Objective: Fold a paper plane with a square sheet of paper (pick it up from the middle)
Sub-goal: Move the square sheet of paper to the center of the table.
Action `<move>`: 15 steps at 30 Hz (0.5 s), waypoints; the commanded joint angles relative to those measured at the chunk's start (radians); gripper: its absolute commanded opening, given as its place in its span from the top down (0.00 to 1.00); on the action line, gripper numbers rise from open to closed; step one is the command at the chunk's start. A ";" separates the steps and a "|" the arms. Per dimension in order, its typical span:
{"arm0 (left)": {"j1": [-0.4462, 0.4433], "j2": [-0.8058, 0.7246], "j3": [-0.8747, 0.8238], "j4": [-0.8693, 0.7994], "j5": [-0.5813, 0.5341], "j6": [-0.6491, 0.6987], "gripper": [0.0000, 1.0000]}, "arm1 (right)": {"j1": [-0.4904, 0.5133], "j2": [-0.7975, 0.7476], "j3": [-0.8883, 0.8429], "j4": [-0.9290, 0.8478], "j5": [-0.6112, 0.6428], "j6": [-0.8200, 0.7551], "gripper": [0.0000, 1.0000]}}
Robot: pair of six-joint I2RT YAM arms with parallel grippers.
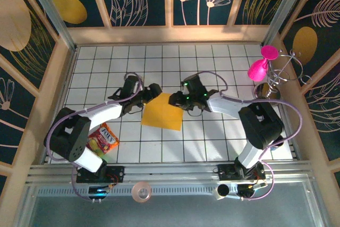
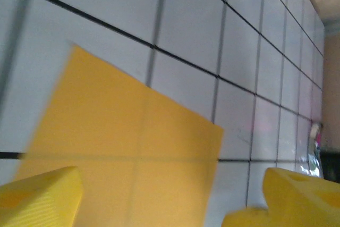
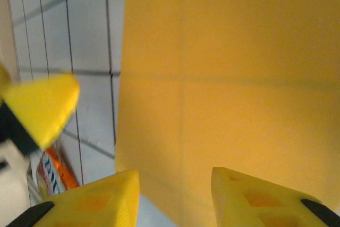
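The white tiled table is bearing the square sheet of paper, lying flat at its middle. The left gripper is hovering wide open over the sheet's left edge; the right gripper is hovering over the right edge, jaws partly apart, empty.

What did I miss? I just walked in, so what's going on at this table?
Two robot arms are at a thin, square, orange-yellow sheet of paper lying flat on the white tiled table. The left gripper is at the sheet's left side, jaws wide open. The right gripper is at its right side, jaws apart. Neither holds the paper, and no fold shows yet.
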 commanded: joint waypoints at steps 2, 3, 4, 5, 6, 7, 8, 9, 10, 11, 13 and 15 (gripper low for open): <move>0.031 -0.059 -0.011 -0.130 -0.088 0.125 0.01 | 0.061 0.098 0.080 -0.103 -0.024 -0.050 0.61; 0.033 -0.065 -0.009 -0.142 -0.104 0.142 0.01 | 0.070 0.113 0.088 -0.114 -0.024 -0.056 0.61; 0.035 -0.071 -0.008 -0.152 -0.122 0.157 0.01 | 0.078 0.134 0.102 -0.126 -0.025 -0.066 0.61; 0.038 -0.074 -0.007 -0.163 -0.138 0.164 0.01 | 0.084 0.150 0.114 -0.141 -0.027 -0.079 0.61; 0.041 -0.074 -0.006 -0.170 -0.146 0.169 0.01 | 0.088 0.164 0.122 -0.155 -0.026 -0.089 0.61; 0.042 -0.073 -0.006 -0.172 -0.154 0.175 0.01 | 0.092 0.176 0.130 -0.171 -0.023 -0.100 0.61; 0.044 -0.071 -0.006 -0.174 -0.160 0.180 0.01 | 0.094 0.184 0.132 -0.186 -0.019 -0.108 0.61; 0.044 -0.067 -0.006 -0.171 -0.159 0.184 0.01 | 0.094 0.188 0.132 -0.198 -0.013 -0.117 0.61; 0.044 -0.065 -0.006 -0.165 -0.158 0.188 0.01 | 0.094 0.189 0.129 -0.217 0.000 -0.129 0.61; 0.044 -0.061 -0.006 -0.160 -0.151 0.188 0.01 | 0.093 0.188 0.128 -0.245 0.023 -0.145 0.61; 0.044 -0.050 -0.004 -0.152 -0.134 0.192 0.01 | 0.089 0.185 0.122 -0.305 0.072 -0.189 0.60; 0.044 -0.039 0.004 -0.154 -0.118 0.198 0.01 | 0.078 0.176 0.108 -0.364 0.136 -0.243 0.60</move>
